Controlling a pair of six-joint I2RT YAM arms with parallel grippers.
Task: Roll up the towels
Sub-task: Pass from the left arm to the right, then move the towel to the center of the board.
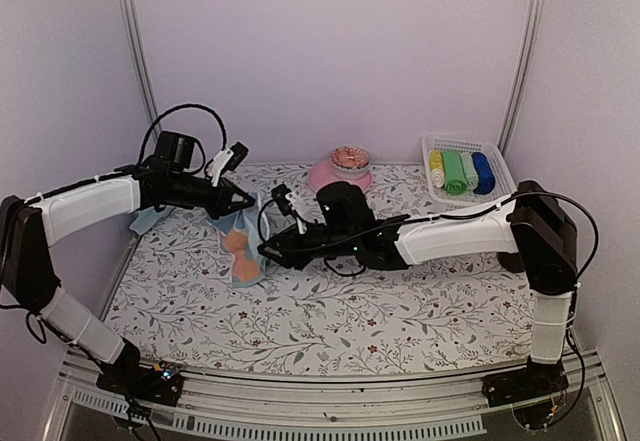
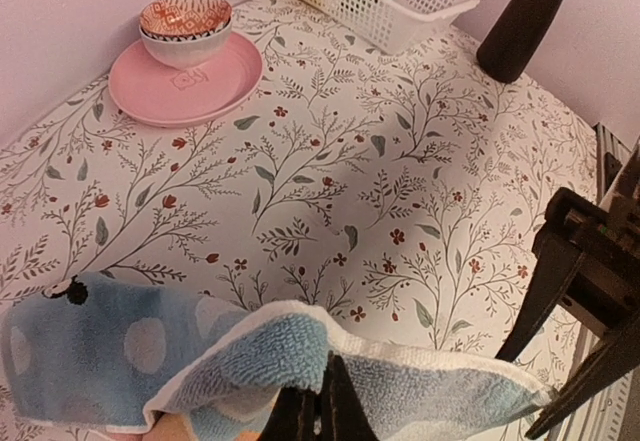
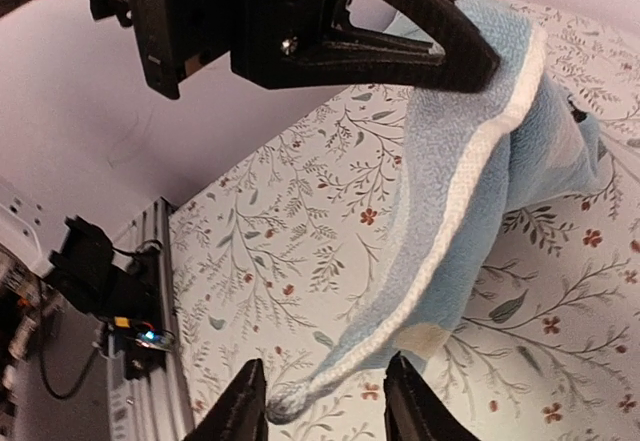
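Risk: the blue towel (image 1: 243,249) hangs over the counter (image 1: 400,311) from a thin edge pinch. If that slips, it drops in a heap, unrolled. Left gripper (image 2: 322,401) pressed together on the white-trimmed edge; right gripper (image 3: 325,401) partly open, the towel's lower corner between its fingers — contact unclear.

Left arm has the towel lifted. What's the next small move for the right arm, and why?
Probably close the right gripper. It stands open astride the hanging lower corner of the towel, while the left gripper pinches the upper edge and holds the cloth off the table. With both ends held, the towel could likely be spread flat for rolling.
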